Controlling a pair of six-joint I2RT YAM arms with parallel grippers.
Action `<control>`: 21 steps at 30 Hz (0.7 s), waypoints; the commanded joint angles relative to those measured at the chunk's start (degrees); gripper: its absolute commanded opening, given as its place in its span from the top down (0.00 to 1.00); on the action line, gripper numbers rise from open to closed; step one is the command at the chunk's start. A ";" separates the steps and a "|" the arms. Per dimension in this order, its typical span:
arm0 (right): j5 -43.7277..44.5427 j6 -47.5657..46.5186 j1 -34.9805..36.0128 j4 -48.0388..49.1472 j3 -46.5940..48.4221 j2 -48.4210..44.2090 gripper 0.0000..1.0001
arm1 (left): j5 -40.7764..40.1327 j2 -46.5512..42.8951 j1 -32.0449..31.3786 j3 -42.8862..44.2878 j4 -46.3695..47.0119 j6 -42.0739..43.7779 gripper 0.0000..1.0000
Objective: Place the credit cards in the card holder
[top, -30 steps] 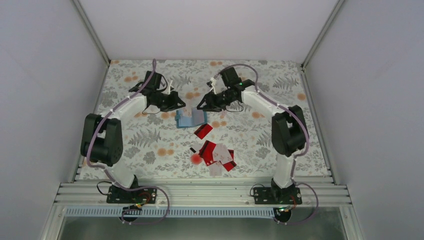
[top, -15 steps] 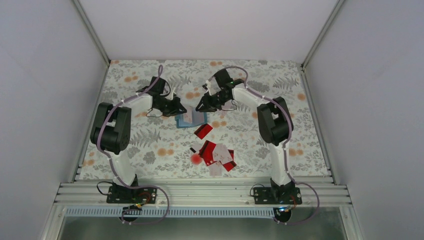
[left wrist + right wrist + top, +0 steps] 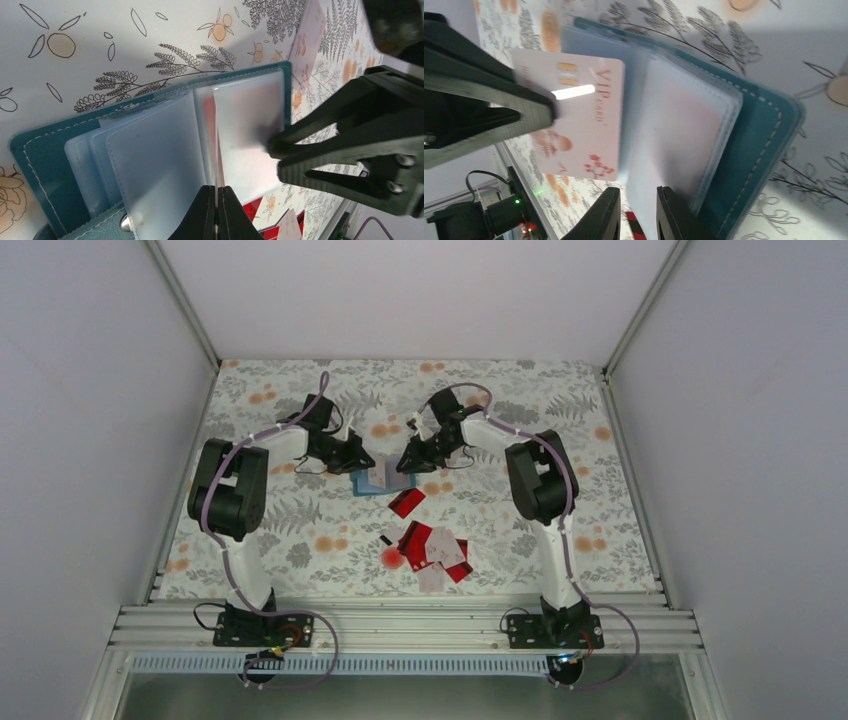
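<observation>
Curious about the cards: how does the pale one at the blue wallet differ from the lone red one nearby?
The pale pink card is pinched in the left pincer at the open wallet; the red card lies loose on the table. The pale pink card reads VIP; the red card's face is too small to read. Both are thin rectangles.

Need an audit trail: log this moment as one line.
left gripper: shut on pink card | right gripper: closing on clear sleeve | card holder: open | card: not yet inserted
</observation>
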 commanded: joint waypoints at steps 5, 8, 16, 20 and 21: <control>1.34 -2.84 -1.05 0.82 -3.08 2.40 0.81 | 1.72 1.46 0.23 1.41 1.27 0.68 0.98; 1.49 -3.17 -1.14 0.89 -3.62 2.88 0.81 | 2.68 1.80 0.25 1.20 1.87 0.27 0.98; 1.93 -4.05 -1.25 0.90 -4.83 3.16 0.82 | 4.08 3.35 0.16 2.12 2.16 -0.26 0.98; 2.01 -4.33 -1.42 0.84 -5.06 3.04 0.82 | 4.73 4.32 0.13 2.33 2.26 -0.38 0.98; 2.01 -4.40 -1.40 0.85 -5.05 3.13 0.82 | 4.77 4.53 0.15 2.33 2.18 -0.40 0.98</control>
